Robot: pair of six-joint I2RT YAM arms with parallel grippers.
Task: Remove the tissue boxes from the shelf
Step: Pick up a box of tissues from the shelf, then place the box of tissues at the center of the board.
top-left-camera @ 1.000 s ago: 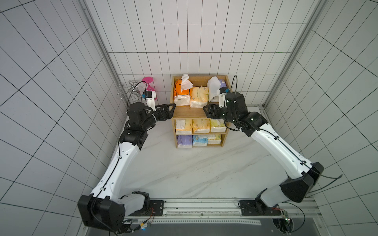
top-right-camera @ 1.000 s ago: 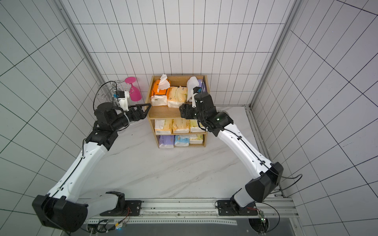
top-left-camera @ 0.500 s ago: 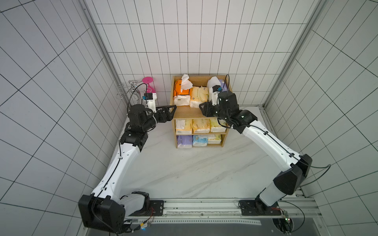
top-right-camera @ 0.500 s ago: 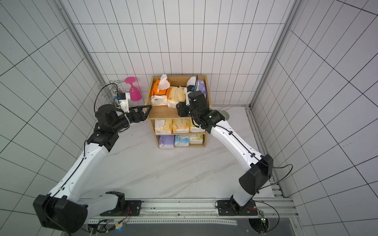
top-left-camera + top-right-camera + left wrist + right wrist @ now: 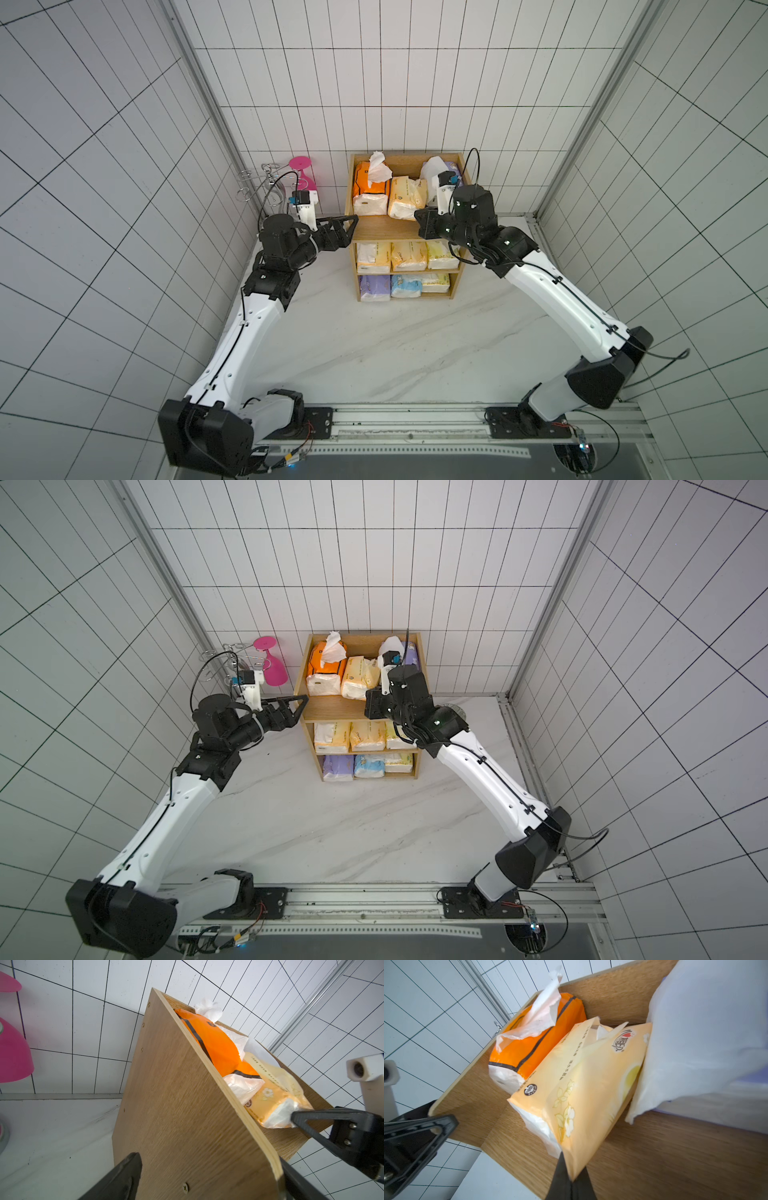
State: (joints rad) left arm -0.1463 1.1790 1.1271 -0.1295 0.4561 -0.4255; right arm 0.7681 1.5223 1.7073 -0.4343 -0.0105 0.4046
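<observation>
Tissue packs (image 5: pixel 409 255) fill all three tiers of shelf (image 5: pixel 382 227), at far edge of table (image 5: pixel 374 340). Top tier, middle: cream-yellow pack (image 5: pixel 587 1088), near corner pinched by right gripper (image 5: pixel 572 1176), jaws closed on the wrapper. Orange pack (image 5: pixel 368 189) touches its left side. Left gripper (image 5: pixel 350 230) spread wide, straddling shelf's left side panel.

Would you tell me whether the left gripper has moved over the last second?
No. In both top views the left gripper sits at the front edge of the shelf's side panel, just as before.
</observation>
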